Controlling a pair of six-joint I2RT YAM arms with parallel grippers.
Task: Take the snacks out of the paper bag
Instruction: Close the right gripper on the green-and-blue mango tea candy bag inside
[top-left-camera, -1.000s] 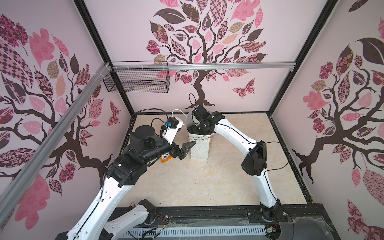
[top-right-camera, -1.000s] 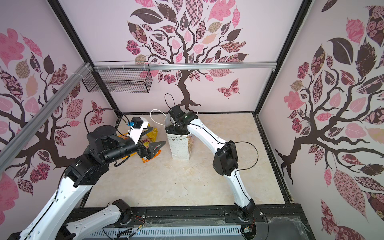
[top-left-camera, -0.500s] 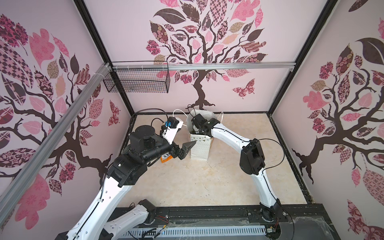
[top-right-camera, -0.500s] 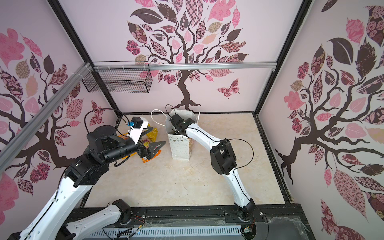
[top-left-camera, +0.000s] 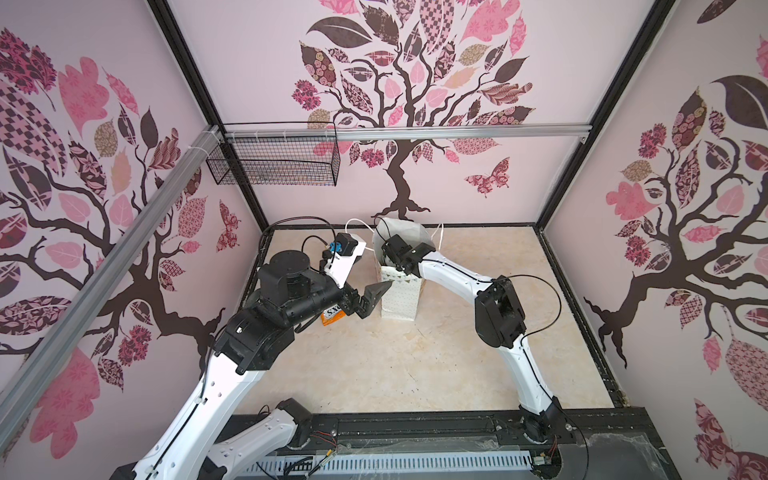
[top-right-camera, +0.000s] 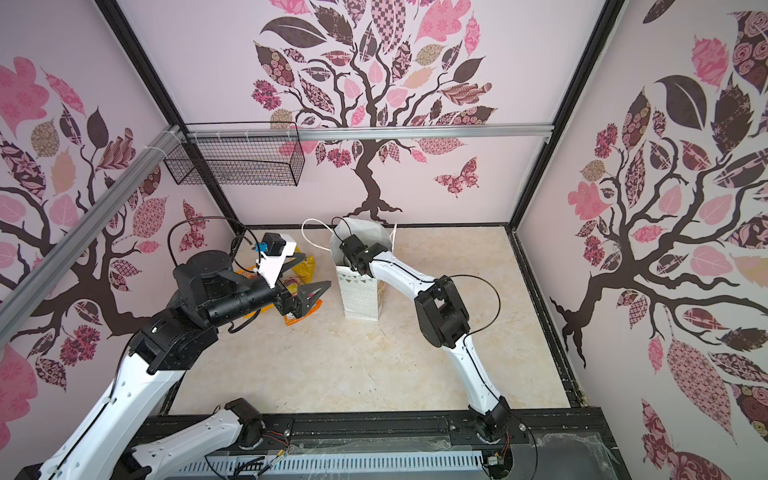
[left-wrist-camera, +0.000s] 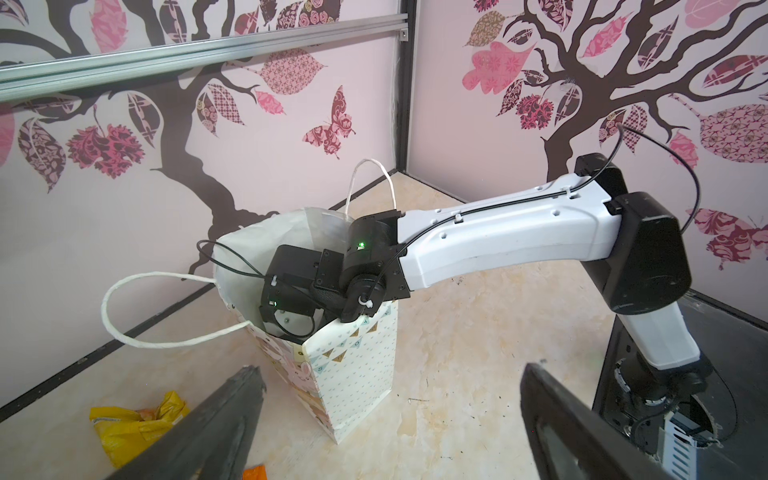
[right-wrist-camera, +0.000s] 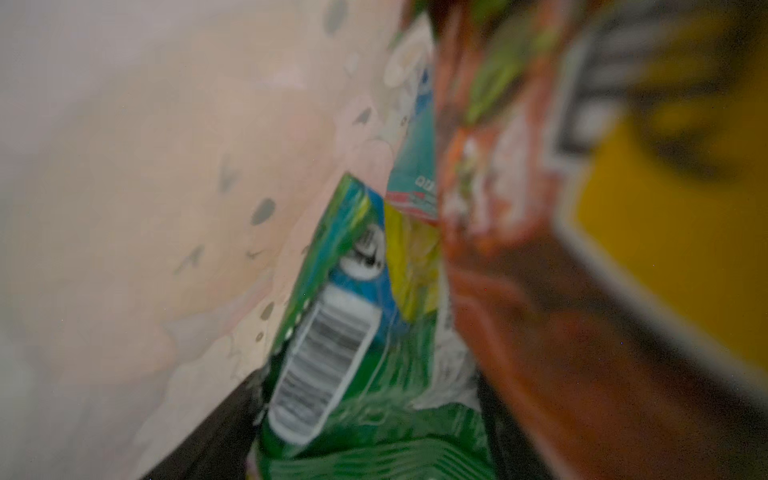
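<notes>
- On the counter near the back wall stands one paper bag, upright and open-mouthed. Its two white cord handles splay outward. The letters on its bunting print are too small to read.
- To the left of the bag in both top views, at least two snacks lie out on the counter. One orange packet shows black "SX" on a white patch. One yellow packet lies nearer the back wall, and its print cannot be read.
- The left hand hangs over the orange packet, just beside the bag, with its jaws spread wide and nothing between them.
- The right arm bends down into the bag's mouth, so the top views hide its hand.
- The blurred right wrist view shows at least four packets inside the bag:
  - one green packet with a white barcode label
  - one inner yellow packet
  - one teal packet with white lettering too smeared to read
  - one red-white packet
- The green packet lies at the right hand, against a dark finger. Whether that hand is open or gripping cannot be told.
- One black wire basket hangs from the rail on the back wall.
</notes>
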